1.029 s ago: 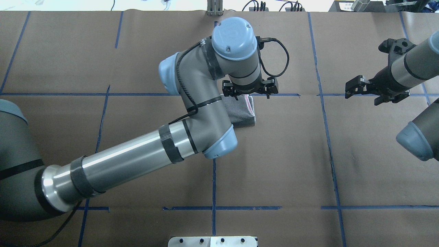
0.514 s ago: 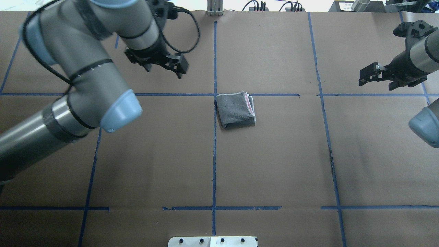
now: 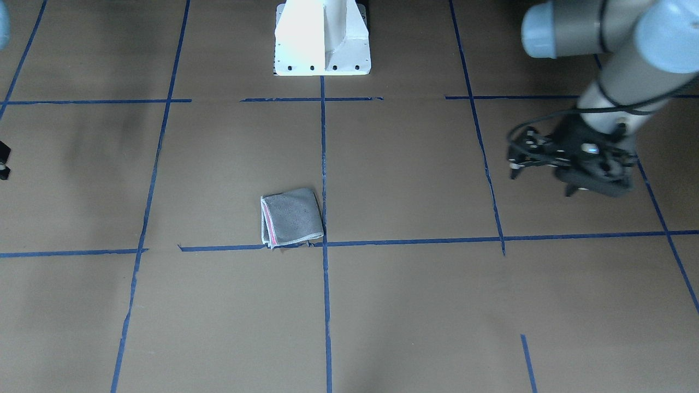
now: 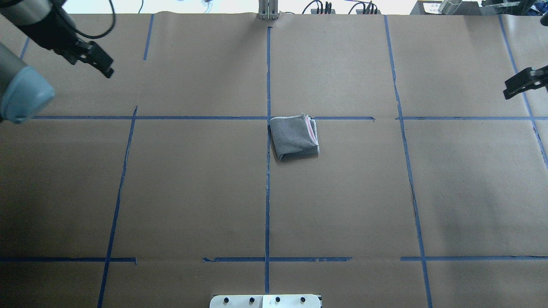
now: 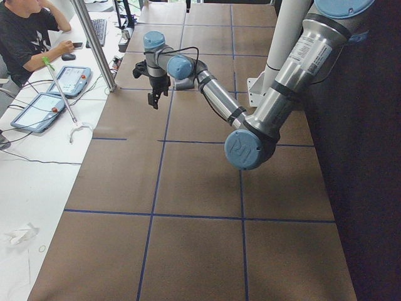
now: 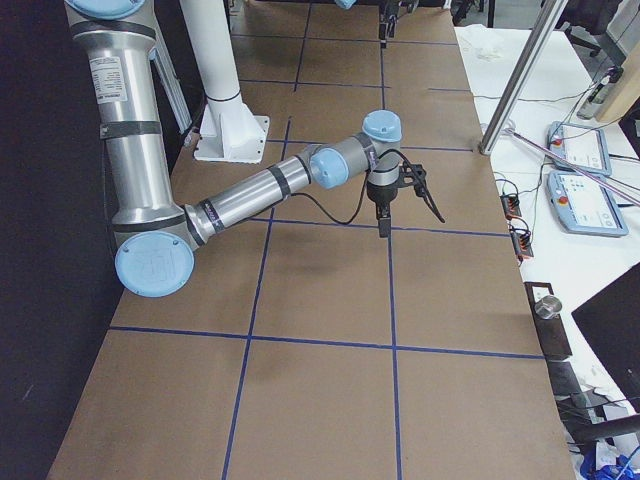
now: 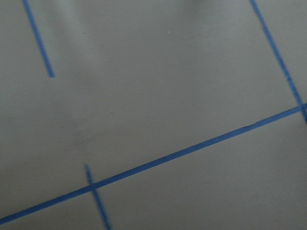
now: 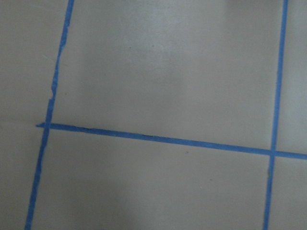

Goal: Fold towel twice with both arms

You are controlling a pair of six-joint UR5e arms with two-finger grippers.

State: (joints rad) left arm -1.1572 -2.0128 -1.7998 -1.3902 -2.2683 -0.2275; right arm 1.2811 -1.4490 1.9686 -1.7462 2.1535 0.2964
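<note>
The towel (image 4: pixel 294 137) lies folded into a small square at the table's middle, grey face up, with a pink and whitish edge along one side. It also shows in the front view (image 3: pixel 291 218). No gripper touches it. My left gripper (image 4: pixel 87 51) is far off at the back left, open and empty; the front view shows it too (image 3: pixel 592 183). My right gripper (image 4: pixel 524 83) is at the right edge, partly out of frame, and looks open and empty. Both wrist views show only bare paper and tape.
Brown paper with blue tape lines (image 4: pixel 267 192) covers the table. The white pedestal base (image 3: pixel 322 38) stands at the robot's side. An operator (image 5: pixel 25 37) sits at a side desk with tablets. A metal post (image 6: pixel 510 100) stands by the table's far edge.
The left gripper lifted and swung far to the back left. The right arm drew back to the right edge. The towel stayed put.
</note>
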